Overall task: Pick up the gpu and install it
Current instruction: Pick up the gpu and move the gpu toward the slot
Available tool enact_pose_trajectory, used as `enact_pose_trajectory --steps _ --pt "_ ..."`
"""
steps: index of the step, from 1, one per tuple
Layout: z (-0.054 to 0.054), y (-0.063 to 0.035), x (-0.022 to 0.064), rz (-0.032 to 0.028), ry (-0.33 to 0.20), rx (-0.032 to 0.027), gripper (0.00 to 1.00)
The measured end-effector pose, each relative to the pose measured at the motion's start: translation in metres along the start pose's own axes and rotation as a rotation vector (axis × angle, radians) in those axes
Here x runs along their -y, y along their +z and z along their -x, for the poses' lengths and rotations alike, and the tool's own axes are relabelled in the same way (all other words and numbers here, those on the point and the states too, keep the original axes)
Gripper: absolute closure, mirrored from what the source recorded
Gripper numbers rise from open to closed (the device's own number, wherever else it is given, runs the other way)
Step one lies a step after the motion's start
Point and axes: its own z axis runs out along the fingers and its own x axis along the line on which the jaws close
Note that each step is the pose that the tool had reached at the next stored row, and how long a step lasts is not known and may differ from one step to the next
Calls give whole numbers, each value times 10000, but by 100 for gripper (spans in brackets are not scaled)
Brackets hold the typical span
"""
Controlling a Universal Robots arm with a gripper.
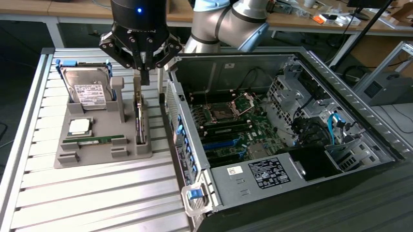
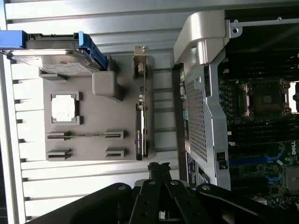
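Exterior view: gripper (image 1: 145, 76) seemingly above gpu (image 1: 140, 121).

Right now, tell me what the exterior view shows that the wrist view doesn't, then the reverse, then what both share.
Exterior view adds the arm's grey joints, the workbench behind and blue cables inside the case. Wrist view adds a straight-down look along the gpu's top edge. Both share the shut gripper, gpu, hard drive, processor, grey holder and case.
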Motion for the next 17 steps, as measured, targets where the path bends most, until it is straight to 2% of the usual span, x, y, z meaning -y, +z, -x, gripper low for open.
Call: enact_pose_trajectory --steps 7,9,10,11,12,17 --pt "0 0 0 0 0 0 89" --pt "0 0 0 0 0 0 76" --pt "0 0 0 0 0 0 64" --pt "0 0 0 0 0 0 64" --pt "0 0 0 0 0 0 58" --pt "0 0 0 0 0 0 58"
